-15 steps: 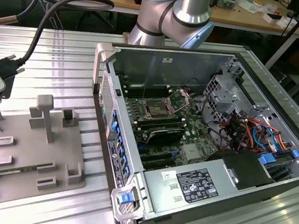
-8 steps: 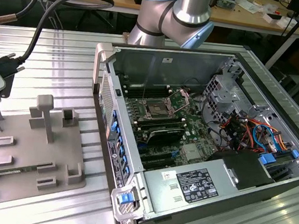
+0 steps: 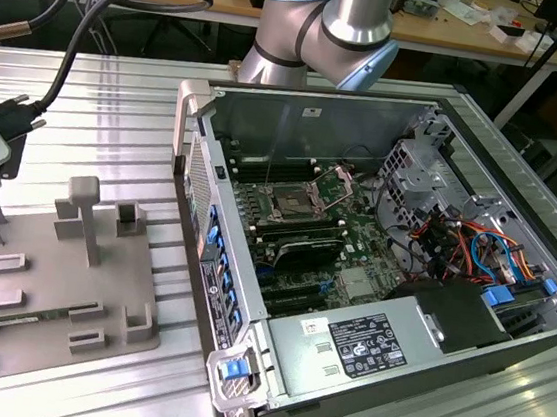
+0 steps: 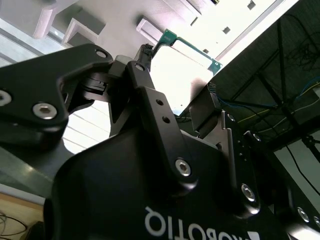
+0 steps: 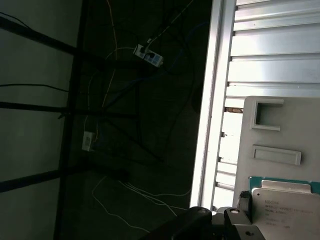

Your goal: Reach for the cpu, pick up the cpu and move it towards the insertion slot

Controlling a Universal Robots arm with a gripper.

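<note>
Cpu (image 5: 287, 212) looks pinched in my gripper (image 4: 177, 85), tray (image 5: 280, 130) right under it, so the grab's done. Slot (image 3: 289, 207) sits well away, carry left to do.

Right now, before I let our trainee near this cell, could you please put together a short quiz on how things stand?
1. True or false: the cpu already sits in the insertion slot.
2. Fill in: in the exterior view, the grey tray lies on the computer case's ____ side.
3. The gripper is nearest to: A) the insertion slot; B) the cpu; C) the computer case.
Key: 1 false; 2 left; 3 B.
</note>
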